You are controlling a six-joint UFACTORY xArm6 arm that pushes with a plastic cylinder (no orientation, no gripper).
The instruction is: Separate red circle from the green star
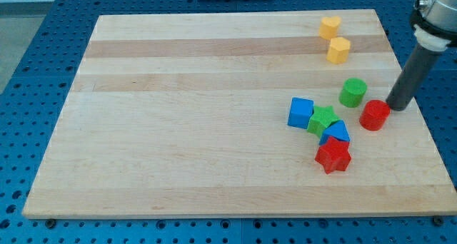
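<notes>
The red circle (374, 115) lies on the wooden board (200, 115) at the view's right. The green star (323, 120) lies to its left, a clear gap between them, wedged between a blue cube (300, 112) and a blue block (335, 133). My tip (396, 105) stands just to the right of the red circle and slightly above it, touching or almost touching its edge. The dark rod rises to the view's top right.
A red star (333, 156) lies below the blue block. A green cylinder (352, 92) lies up and left of the red circle. Two yellow blocks (330, 26) (338, 50) lie near the board's top right. The board's right edge runs close to the rod.
</notes>
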